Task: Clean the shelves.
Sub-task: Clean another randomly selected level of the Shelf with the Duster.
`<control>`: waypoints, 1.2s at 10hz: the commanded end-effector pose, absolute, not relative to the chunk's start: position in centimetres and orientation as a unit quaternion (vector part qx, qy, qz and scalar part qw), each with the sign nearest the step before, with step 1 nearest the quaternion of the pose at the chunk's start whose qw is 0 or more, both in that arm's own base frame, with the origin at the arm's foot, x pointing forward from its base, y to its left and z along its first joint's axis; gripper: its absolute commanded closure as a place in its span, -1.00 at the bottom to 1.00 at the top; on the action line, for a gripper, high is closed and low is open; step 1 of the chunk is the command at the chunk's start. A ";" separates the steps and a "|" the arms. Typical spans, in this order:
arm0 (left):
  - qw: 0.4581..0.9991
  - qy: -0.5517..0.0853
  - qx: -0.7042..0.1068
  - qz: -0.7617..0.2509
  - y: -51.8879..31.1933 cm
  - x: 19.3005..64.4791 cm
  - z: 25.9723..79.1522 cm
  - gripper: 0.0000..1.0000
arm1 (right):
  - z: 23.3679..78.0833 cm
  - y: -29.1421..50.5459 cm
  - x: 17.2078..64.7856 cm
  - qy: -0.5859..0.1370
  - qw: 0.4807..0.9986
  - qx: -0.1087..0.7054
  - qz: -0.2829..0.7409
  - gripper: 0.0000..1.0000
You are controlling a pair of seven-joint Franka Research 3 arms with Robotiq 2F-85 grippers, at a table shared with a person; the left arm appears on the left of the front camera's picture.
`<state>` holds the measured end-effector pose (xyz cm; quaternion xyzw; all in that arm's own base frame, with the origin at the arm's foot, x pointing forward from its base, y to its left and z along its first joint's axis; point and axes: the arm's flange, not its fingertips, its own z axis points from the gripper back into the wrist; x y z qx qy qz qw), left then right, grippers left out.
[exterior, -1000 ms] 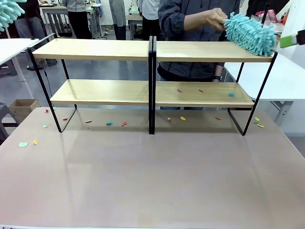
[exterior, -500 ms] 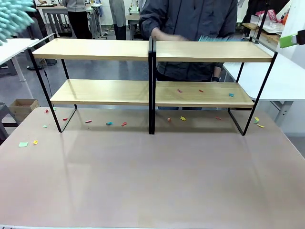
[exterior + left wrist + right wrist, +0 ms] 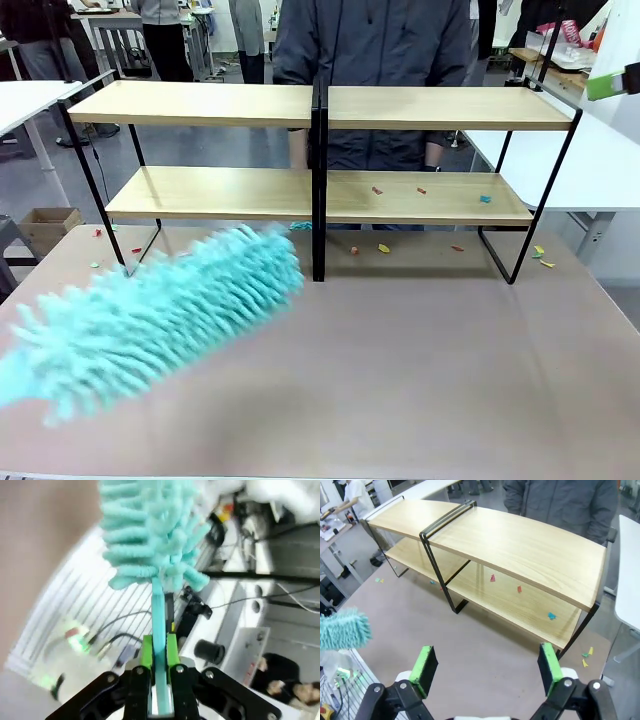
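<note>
Item 1, teal duster (image 3: 150, 320): fluffy head, blurred, low over the desk (image 3: 420, 380) at 8 o'clock in the front view, its tip near the left rack's foot. Item 2, left gripper (image 3: 159, 649): narrow, green pads clamped on the duster's flat teal handle (image 3: 159, 610). Item 3, shelves (image 3: 320, 105): two joined two-tier racks spanning the far desk edge from 10 to 2 o'clock. Both top boards and the lower left board look bare, so these are judged done. Item 4, coloured scraps (image 3: 421, 190): three on the lower right board at 2 o'clock, judged still to be cleared. Further scraps (image 3: 230, 258) lie on the desk under and beside the racks. Item 5, person (image 3: 375, 40): standing behind the shelves at 12 o'clock. Item 6, right gripper (image 3: 486, 669): wide, holding nothing, raised above the desk and facing the racks.
</note>
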<state>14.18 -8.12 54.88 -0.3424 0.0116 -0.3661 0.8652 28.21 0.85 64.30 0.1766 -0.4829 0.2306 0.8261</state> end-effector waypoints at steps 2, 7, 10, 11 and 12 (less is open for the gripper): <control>0.865 0.012 -0.342 -0.366 -8.1 14.2 54.9 0.76 | 64.1 0.7 28.2 -0.482 0.826 0.177 0.233 -1.00; 0.842 0.005 -0.351 -0.410 -9.8 13.6 54.6 0.76 | 64.1 0.7 28.2 -0.482 0.826 0.177 0.233 -1.00; 0.859 -0.012 -0.347 -0.376 -18.2 16.6 51.7 0.76 | 64.1 0.7 28.2 -0.482 0.826 0.177 0.233 -1.00; 0.860 -0.036 -0.354 -0.366 -22.1 17.9 51.4 0.76 | 64.1 0.7 28.2 -0.482 0.826 0.177 0.233 -1.00; 0.871 -0.057 -0.350 -0.340 -25.8 19.2 51.1 0.76 | 64.1 0.7 28.2 -0.482 0.826 0.177 0.233 -1.00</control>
